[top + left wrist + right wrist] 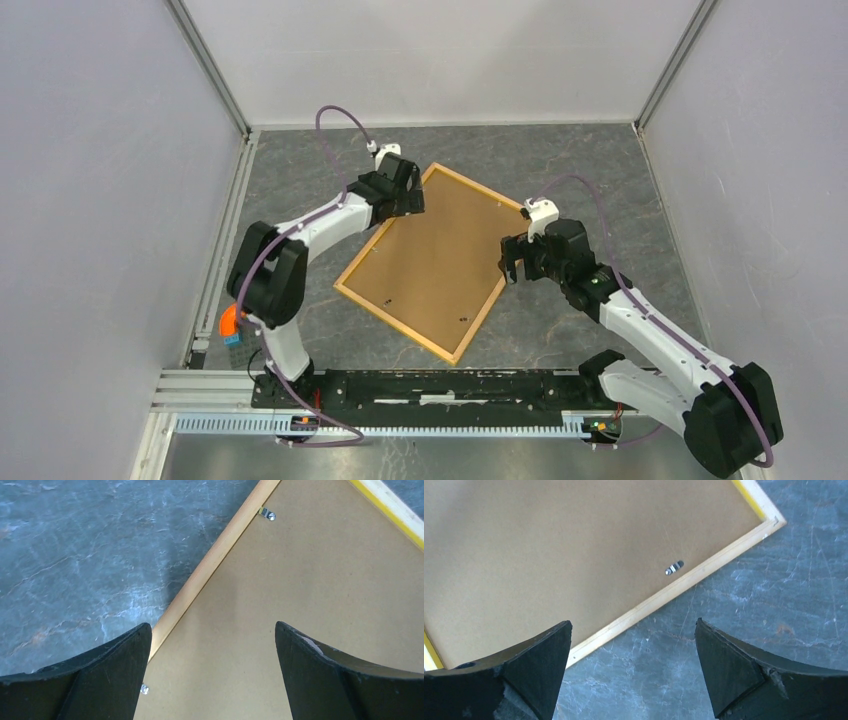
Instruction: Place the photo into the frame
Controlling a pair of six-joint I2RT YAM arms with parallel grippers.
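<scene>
Left gripper [404,196] hangs with its jaws spread wide and nothing between them, over the frame's [392,322] left long edge close to the far corner. One finger is above the table [570,160] and the other above the board [430,260]. The right gripper [512,262] is equally wide and empty, straddling the opposite long edge nearer its far corner.

The frame lies flat and face down in the middle of the table. Its long axis runs on a diagonal from far right to near left, so each arm has one long side directly below it and neither is clearly nearer. The thin rim is pale wood on the back, with a yellow strip showing at the inner lip. The brown board fills the opening, and small metal clips [269,515] sit near the rim.

The photo shows in no view. Whether it lies under the board or somewhere out of sight cannot be told. If it is not inside, my guess is the board must come out first, starting with the clips
</scene>
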